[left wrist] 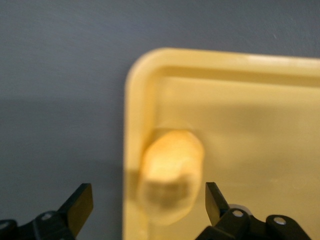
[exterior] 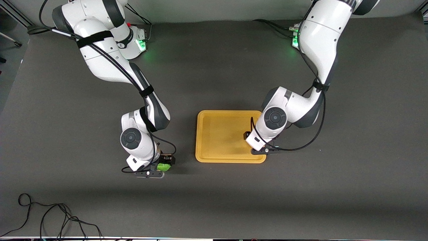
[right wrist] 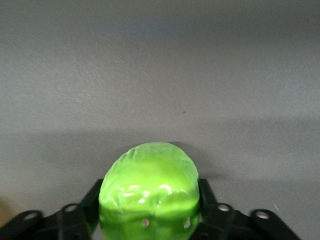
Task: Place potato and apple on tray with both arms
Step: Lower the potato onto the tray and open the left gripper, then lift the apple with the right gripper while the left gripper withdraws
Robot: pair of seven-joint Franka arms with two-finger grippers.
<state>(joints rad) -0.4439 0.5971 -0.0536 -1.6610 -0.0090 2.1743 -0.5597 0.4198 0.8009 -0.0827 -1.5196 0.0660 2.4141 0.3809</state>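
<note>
The yellow-orange tray [exterior: 220,137] lies mid-table. The potato [left wrist: 172,172] lies in it against the rim by a corner [left wrist: 137,75]; in the front view the left arm's hand hides it. My left gripper [left wrist: 146,192] is open just above the potato, with a finger on each side and clear of it. It hangs over the tray's corner nearest the front camera, at the left arm's end [exterior: 260,147]. My right gripper [right wrist: 149,192] is shut on the green apple [right wrist: 150,185], low over the bare mat beside the tray, toward the right arm's end [exterior: 164,166].
The dark grey mat [exterior: 301,194] covers the table. A loose black cable [exterior: 50,217] lies at the table's edge nearest the front camera, at the right arm's end. The tray's floor [exterior: 217,130] near the right arm's end is bare.
</note>
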